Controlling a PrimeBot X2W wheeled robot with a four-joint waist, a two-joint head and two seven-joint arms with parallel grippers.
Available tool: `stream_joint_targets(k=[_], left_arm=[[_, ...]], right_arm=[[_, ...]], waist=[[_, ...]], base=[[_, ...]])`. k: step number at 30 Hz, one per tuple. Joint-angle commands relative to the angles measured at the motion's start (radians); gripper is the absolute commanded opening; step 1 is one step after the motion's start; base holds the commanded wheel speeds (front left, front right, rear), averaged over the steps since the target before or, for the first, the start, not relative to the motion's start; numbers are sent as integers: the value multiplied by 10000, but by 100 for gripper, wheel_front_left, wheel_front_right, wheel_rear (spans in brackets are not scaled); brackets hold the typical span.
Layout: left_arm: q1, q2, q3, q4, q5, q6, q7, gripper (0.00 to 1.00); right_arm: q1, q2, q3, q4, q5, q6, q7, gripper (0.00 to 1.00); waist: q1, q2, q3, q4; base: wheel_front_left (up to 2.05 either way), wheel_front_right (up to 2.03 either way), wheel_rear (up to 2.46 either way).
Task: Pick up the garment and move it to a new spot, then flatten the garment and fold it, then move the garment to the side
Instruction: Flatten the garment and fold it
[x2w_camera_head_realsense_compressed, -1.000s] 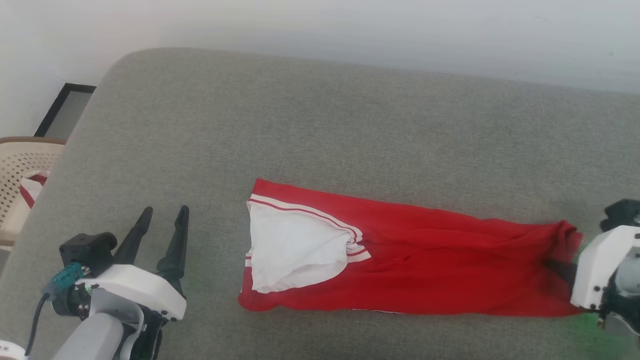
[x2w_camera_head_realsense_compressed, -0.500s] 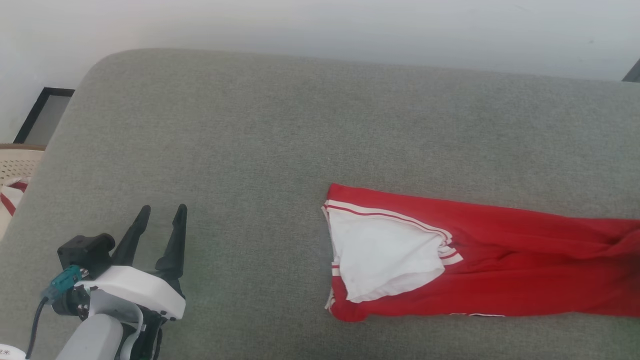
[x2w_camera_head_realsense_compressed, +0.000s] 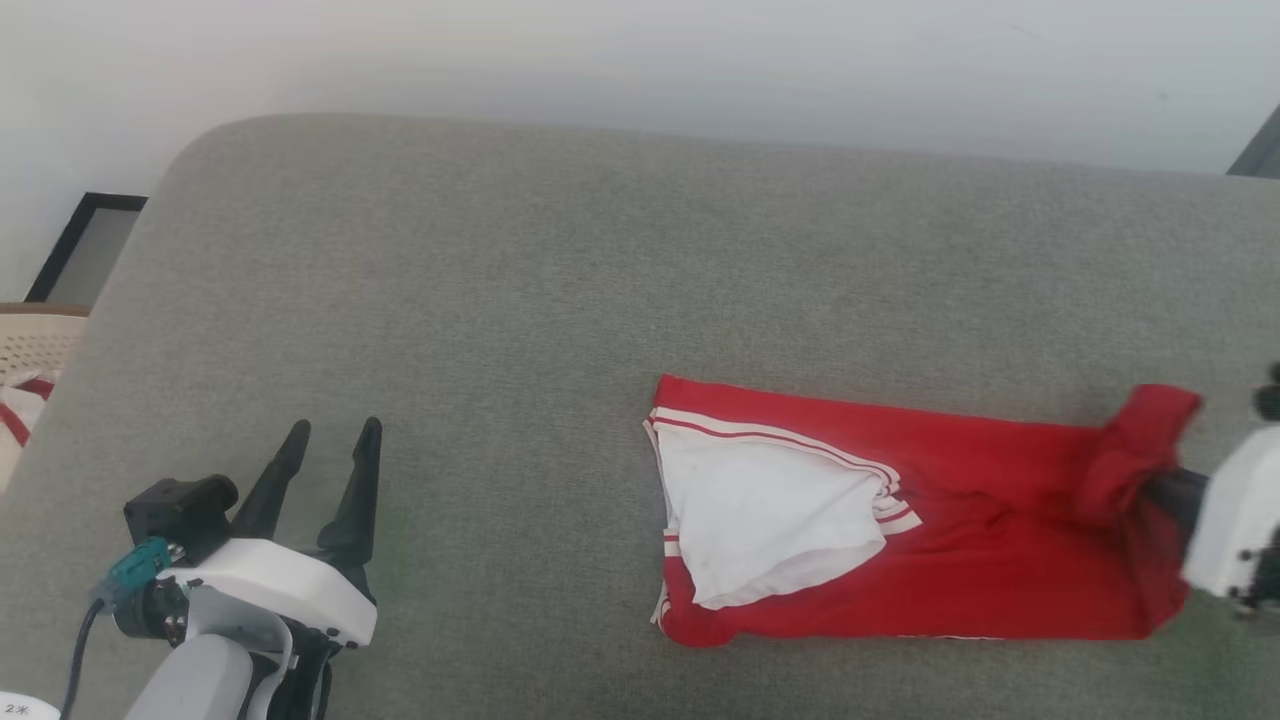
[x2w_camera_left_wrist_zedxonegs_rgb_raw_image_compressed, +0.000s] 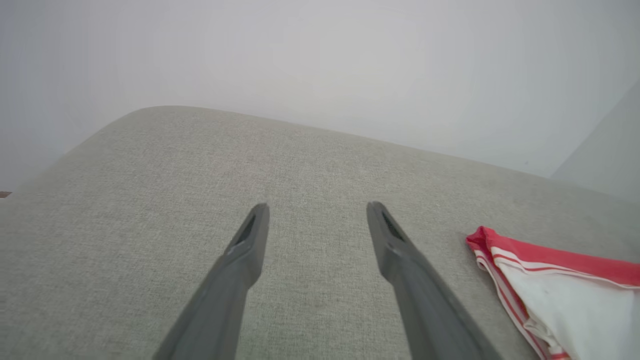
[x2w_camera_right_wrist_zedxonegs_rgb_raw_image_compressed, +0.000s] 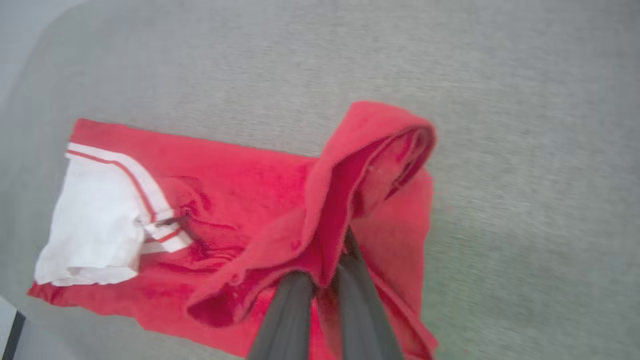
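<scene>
The garment (x2w_camera_head_realsense_compressed: 960, 520), red with a white panel (x2w_camera_head_realsense_compressed: 770, 520) and striped trim, lies in a long band on the grey cushion (x2w_camera_head_realsense_compressed: 500, 300). My right gripper (x2w_camera_head_realsense_compressed: 1165, 490) is at the garment's right end, shut on the red cloth. That end stands lifted and curls back over the rest. In the right wrist view the garment (x2w_camera_right_wrist_zedxonegs_rgb_raw_image_compressed: 240, 190) drapes over my shut right gripper (x2w_camera_right_wrist_zedxonegs_rgb_raw_image_compressed: 336, 265) and hides the tips. My left gripper (x2w_camera_head_realsense_compressed: 330, 440) hovers open and empty over bare cushion, well left of the garment. In the left wrist view my left gripper (x2w_camera_left_wrist_zedxonegs_rgb_raw_image_compressed: 317, 207) shows open, and the garment (x2w_camera_left_wrist_zedxonegs_rgb_raw_image_compressed: 565, 290) lies at the lower right.
A beige perforated basket (x2w_camera_head_realsense_compressed: 30, 345) holding a red-and-white cloth (x2w_camera_head_realsense_compressed: 15, 410) stands off the cushion's left edge. Grey floor with a black skirting strip along the wall shows there. A pale wall runs behind the cushion.
The garment slid to the right across the cushion. Its right end is now raised and brought back leftward in my right gripper. The head camera shifted slightly. My left gripper stayed put.
</scene>
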Motion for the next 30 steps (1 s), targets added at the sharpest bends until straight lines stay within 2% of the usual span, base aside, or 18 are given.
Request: stream_joint_targets(k=[1,6,10,19,28,29,30], left_arm=[[54,4,4,28,49,-21,-48,100],[-123,-38,-81,101,19,-102,-24,100],[-263,-114,-212,170,31,-165,31,100],[-733,-366,-496,420,48,-323,83,100],[-1010,-565,-550,757,-3,-484,15,100],[-1033,-589,-539,804,-17,-516,10,100],[-1049,-607,-529,838,-29,-540,6,100]], right_arm=[[71,112,108,-230,33,1,46,0],[-134,854,910,-1160,-320,1,201,0],[-492,1455,1622,-1265,-557,1,277,0],[-1546,2360,3140,-177,-1143,1,27,0],[-2439,2614,4465,1405,-1751,-1,-528,0],[-2516,2633,4642,1584,-1757,1,-576,15],[-2564,2668,4849,1734,-1735,1,-610,26]], waist=[[0,-1,-14,44],[0,-1,-51,274],[0,-1,-54,556],[0,-1,46,1225],[0,-1,154,1519],[0,-1,152,1526],[0,-1,147,1526]], base=[[0,0,0],[0,0,0],[0,0,0],[0,0,0],[0,0,0],[0,0,0],[0,0,0]])
